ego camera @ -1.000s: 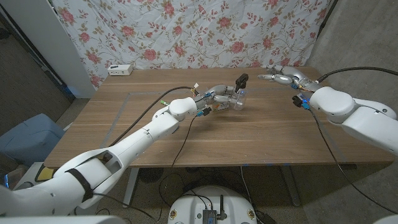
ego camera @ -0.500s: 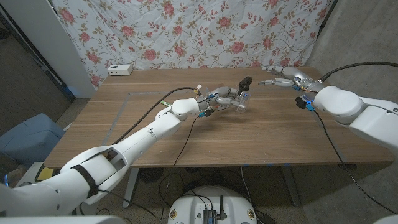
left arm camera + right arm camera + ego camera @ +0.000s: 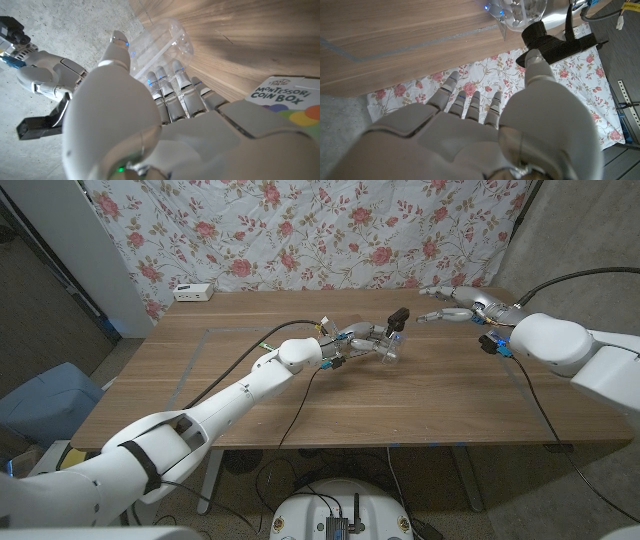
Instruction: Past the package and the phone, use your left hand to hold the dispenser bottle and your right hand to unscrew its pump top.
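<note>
Left hand (image 3: 362,340) clamps the light, slick, clear dispenser bottle (image 3: 391,346) mid-frame; right hand (image 3: 452,307), fingers apart, should grip the stiff black pump top (image 3: 398,316).

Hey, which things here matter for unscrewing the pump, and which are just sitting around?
Part of the job:
- dispenser bottle, clear, gripped by the left hand
- pump top, black, on the bottle
- right hand, apart from the bottle, holding nothing

Just lying about:
- white box at the table's far edge
- Montessori coin box

left robot hand (image 3: 362,340) grips tilted dispenser bottle (image 3: 392,340).
</note>
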